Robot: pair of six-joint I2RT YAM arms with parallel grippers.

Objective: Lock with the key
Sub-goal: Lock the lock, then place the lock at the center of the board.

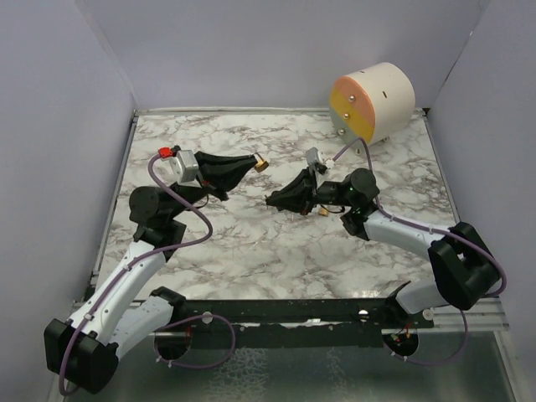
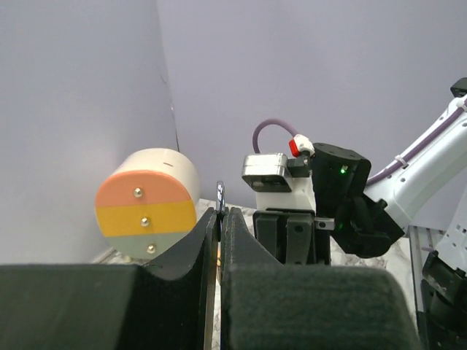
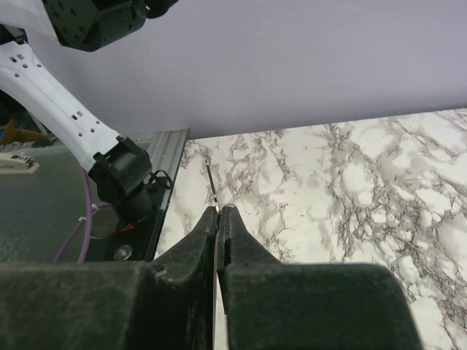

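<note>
Bases of your two arms (image 1: 126, 285) sit on the near rail (image 1: 285, 311). Left hand (image 1: 254, 162) is clamped on one brass piece (image 1: 261, 163). Right hand (image 1: 270, 199) is pinched on one thin blade (image 3: 211, 182); you can't tell if it's the key. Hands are near each other but apart, mid-bench (image 1: 251, 251). A second brass bit (image 1: 322, 212) shows by the right wrist. One striped drum (image 1: 373, 100) stands in the far-right corner. Marble top, three plain walls (image 1: 251, 50).

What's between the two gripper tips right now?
Only the brass piece in the left gripper, over bare marble tabletop, separates the left gripper from the right gripper; the top external view shows it.
</note>
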